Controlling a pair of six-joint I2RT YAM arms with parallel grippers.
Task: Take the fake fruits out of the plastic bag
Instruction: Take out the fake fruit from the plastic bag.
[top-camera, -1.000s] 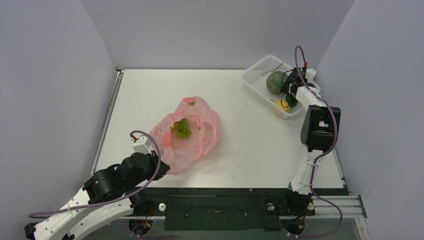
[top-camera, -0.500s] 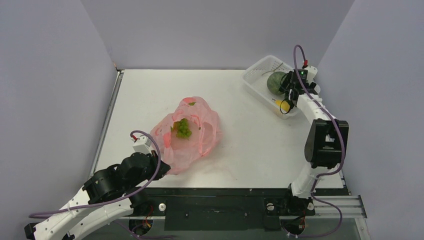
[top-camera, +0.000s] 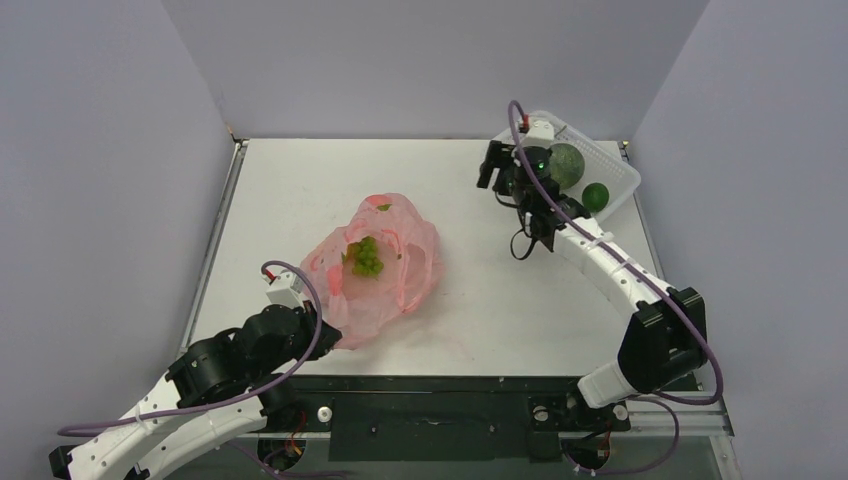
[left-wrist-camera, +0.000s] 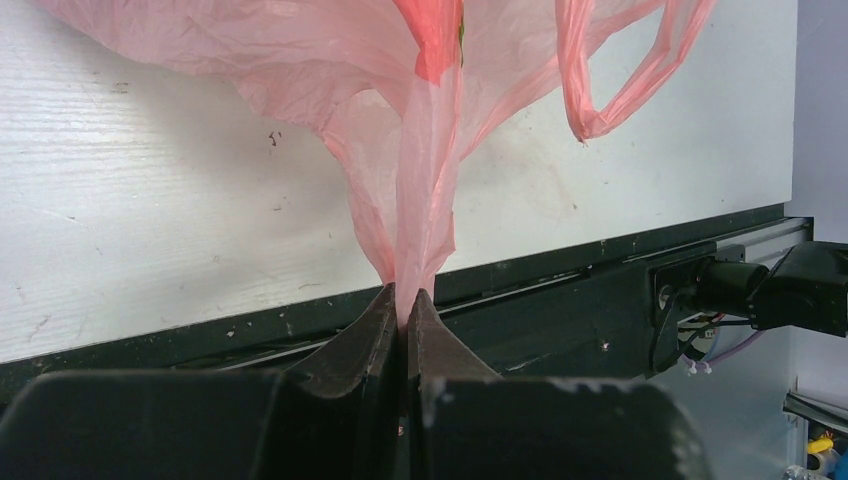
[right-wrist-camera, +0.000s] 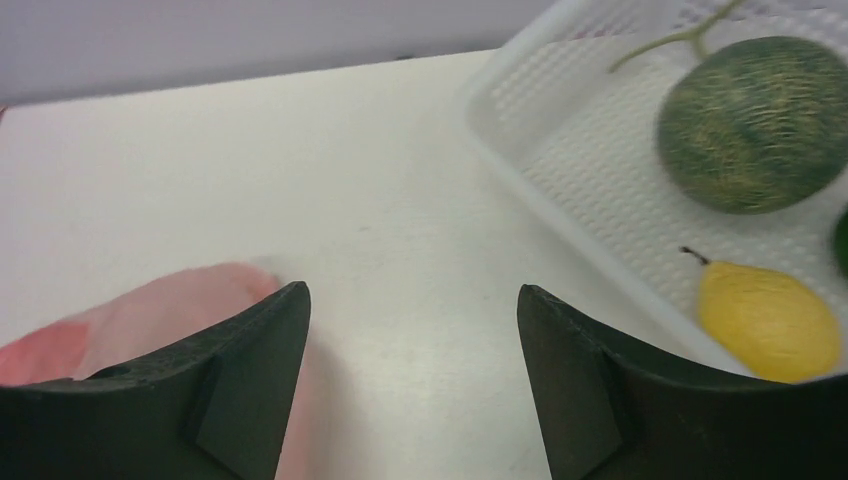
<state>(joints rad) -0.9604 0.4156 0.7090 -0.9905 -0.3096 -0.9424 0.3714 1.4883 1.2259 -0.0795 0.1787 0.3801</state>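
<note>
Left jaws: shut tight on a twisted bunch of the bag (left-wrist-camera: 425, 150), at its near-left corner, close to the counter's (top-camera: 280, 190) front edge. The film runs taut up from the pinch. One handle loop (left-wrist-camera: 612, 85) lies slack on the counter beside it.

Bag sits left of centre, crumpled, mouth open and facing up. The leafy piece (top-camera: 365, 257) is inside and shows through the mouth. There's a small red-and-green spot at the bag's far rim; can't tell whether it's a print or a fruit.

Right jaws: wide open, nothing between them. They're over bare counter between bag and basket (top-camera: 615, 160), nearer the basket, aimed toward the bag. In the wrist view the pink film is at lower left past one finger, and the basket is at upper right.

Basket is in the far-right corner, well apart from the bag. It holds the melon (top-camera: 566, 163), green oval (top-camera: 596, 196) and lemon (right-wrist-camera: 768, 320). Melon and lemon are apart, not touching. The lemon is hidden behind the right arm (top-camera: 610, 265) in the top view, and the oval is only a sliver at the frame edge in the wrist view.
</note>
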